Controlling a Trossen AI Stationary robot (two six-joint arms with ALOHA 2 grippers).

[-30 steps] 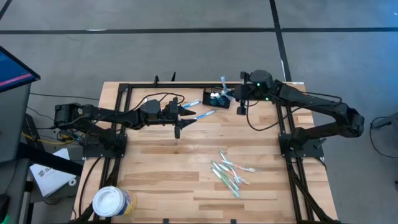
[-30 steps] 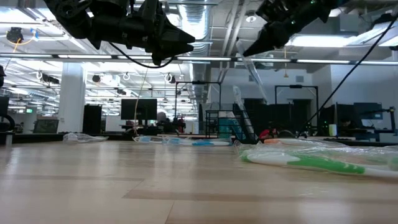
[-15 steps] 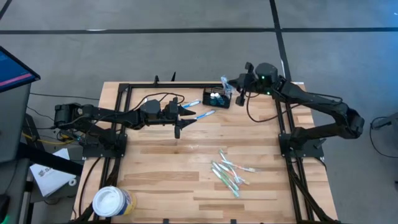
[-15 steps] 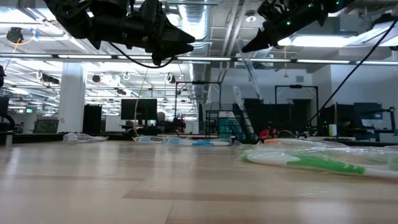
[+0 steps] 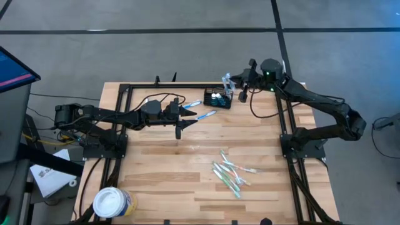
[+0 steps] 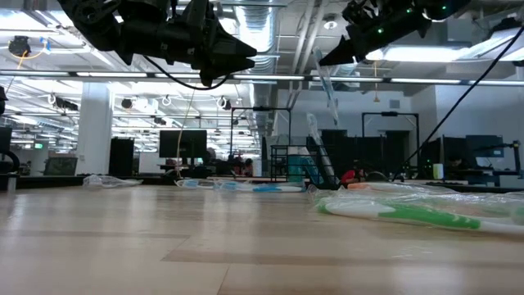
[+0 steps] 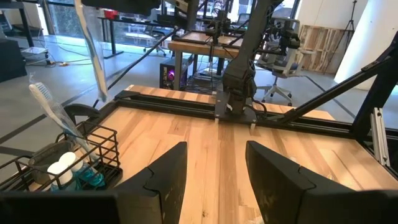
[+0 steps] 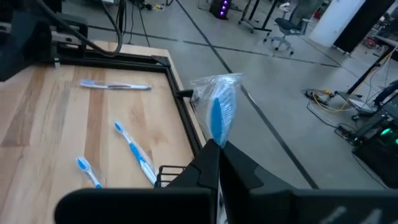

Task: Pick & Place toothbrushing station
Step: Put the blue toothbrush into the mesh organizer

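The toothbrushing station (image 5: 219, 98), a small black wire-mesh caddy, stands on its base near the table's far edge, and a toothbrush (image 7: 53, 112) stands upright in it. My right gripper (image 5: 238, 80) hovers just beyond and above the station, shut on a plastic-wrapped toothbrush (image 8: 217, 109) with a blue head. My left gripper (image 5: 186, 116) hangs open above the table, left of the station, with nothing between its fingers (image 7: 166, 174). My right gripper pinches the wrapped toothbrush between its two fingers just behind the blue head (image 8: 214, 138), wrapper and all. The fingers come nearly level from the table's right side and lie across the brush. The handle (image 6: 330, 94) hangs slanting below them, clear of the station and table.
Loose toothbrushes (image 5: 201, 110) lie on the wood beside the station, and a pile of wrapped ones (image 5: 230, 175) lies toward the near right. A round white tub (image 5: 112, 203) stands at the near left corner. Black frame rails (image 5: 125, 94) run along the table's edges.
My right gripper has gone toward the table's far edge and a little up, rolling as it went, still shut on the wrapped toothbrush. The brush has risen with it, and its hanging handle now stands steeper.
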